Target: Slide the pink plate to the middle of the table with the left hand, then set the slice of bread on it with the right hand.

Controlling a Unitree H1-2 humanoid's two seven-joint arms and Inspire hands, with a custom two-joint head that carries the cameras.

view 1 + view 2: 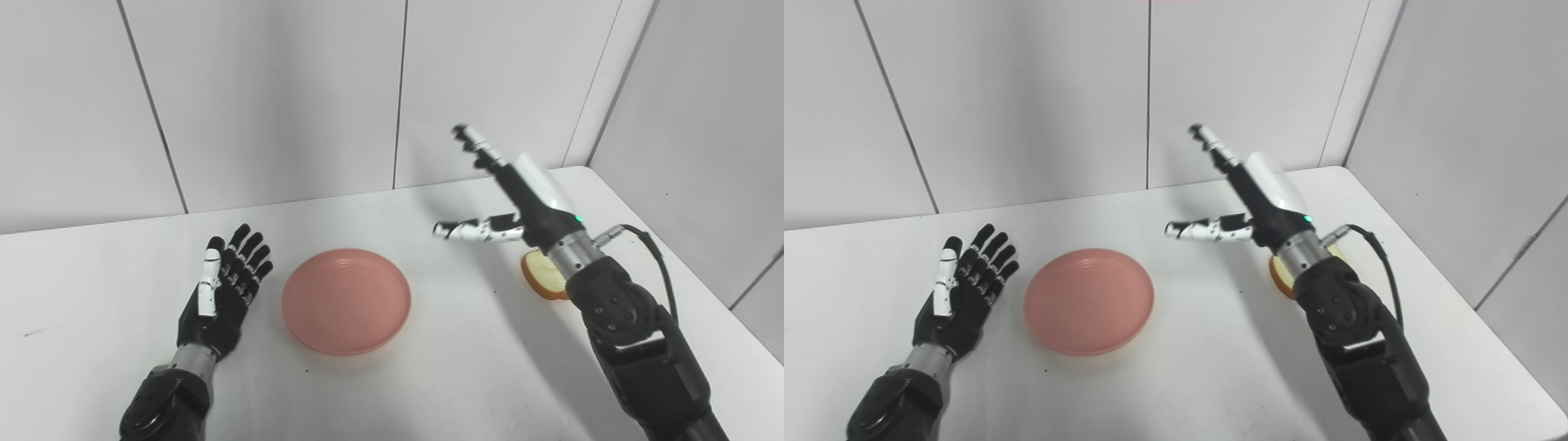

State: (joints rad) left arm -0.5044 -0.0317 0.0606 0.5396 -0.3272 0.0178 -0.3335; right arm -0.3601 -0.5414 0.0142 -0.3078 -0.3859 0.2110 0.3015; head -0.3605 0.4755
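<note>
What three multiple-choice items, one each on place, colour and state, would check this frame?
1. Where is the slice of bread?
A. on the plate
B. on the table under the right wrist
C. in the left hand

2. What colour is the plate?
A. pink
B. blue
C. white

3. How is the right hand?
A. closed on the bread
B. open, holding nothing
C. pressing the plate

Answers: B, the bread shows beside the wrist; A, the plate is plainly pink; B, its fingers are spread in the air.

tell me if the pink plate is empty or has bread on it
Empty: the pink plate shows bare; the bread lies on the table behind the right arm.
</note>
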